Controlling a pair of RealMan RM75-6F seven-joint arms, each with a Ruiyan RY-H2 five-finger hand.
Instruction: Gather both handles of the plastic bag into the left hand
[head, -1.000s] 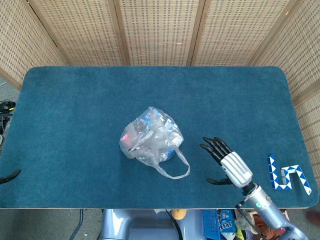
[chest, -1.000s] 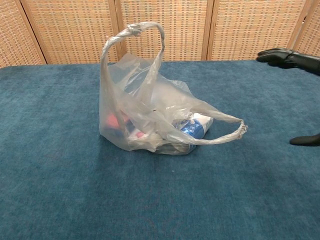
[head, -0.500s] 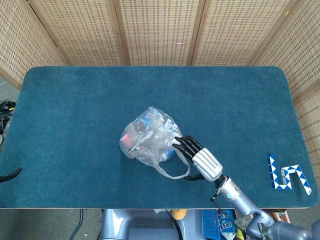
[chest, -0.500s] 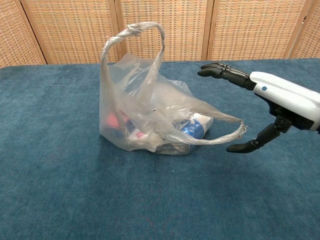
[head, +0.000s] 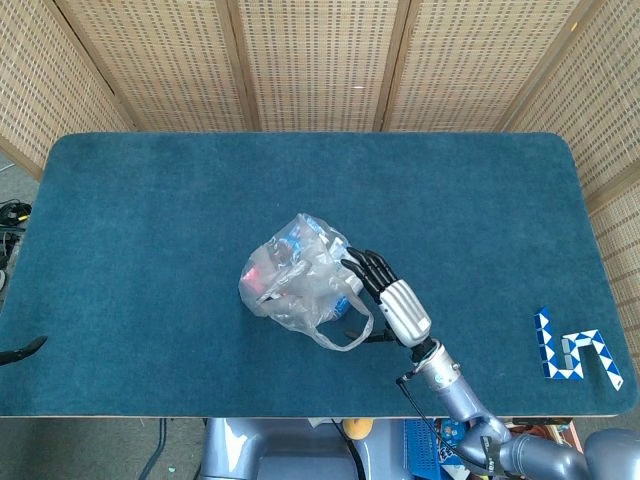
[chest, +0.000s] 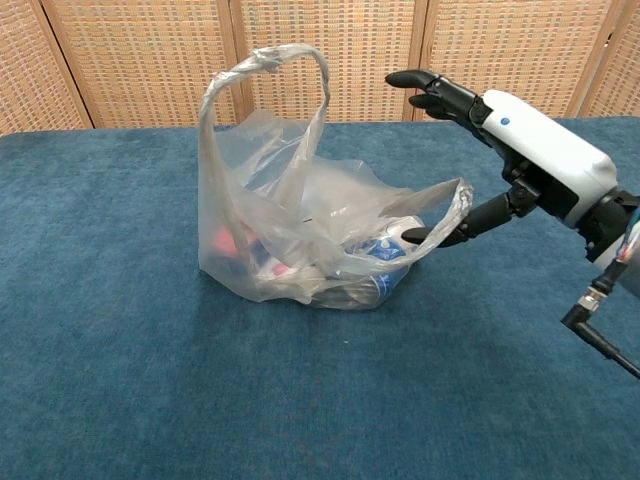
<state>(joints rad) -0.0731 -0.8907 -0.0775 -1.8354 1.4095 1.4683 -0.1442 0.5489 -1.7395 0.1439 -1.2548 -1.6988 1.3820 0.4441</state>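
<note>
Moved: right robot hand (chest: 520, 140) has come in from the right since half a second ago and now reaches the plastic bag (chest: 300, 235); the lower handle (chest: 440, 215) has lifted off the desk (chest: 120, 380) and shortened toward the bag
Right robot hand: fingers spread apart, holding nothing closed; upper fingers (chest: 430, 90) extend over the bag's right side, thumb (chest: 455, 232) pokes under the lower handle, touching it
Right robot hand from above: white back of the hand (head: 403, 310) lies just right of the bag, dark fingers (head: 365, 268) hovering above the plastic
Left robot hand: only a dark tip (head: 22, 351) shows at the left edge of the head view, well apart from the bag; whether it is open or closed cannot be told
Plastic bag: sits near the middle of the desk, clear, with red and blue items inside
Upper handle (chest: 265, 75): stands upright in a loop above the bag, untouched
Other: blue-and-white folding toy (head: 575, 352) lies at the desk's right end, well apart from the bag
</note>
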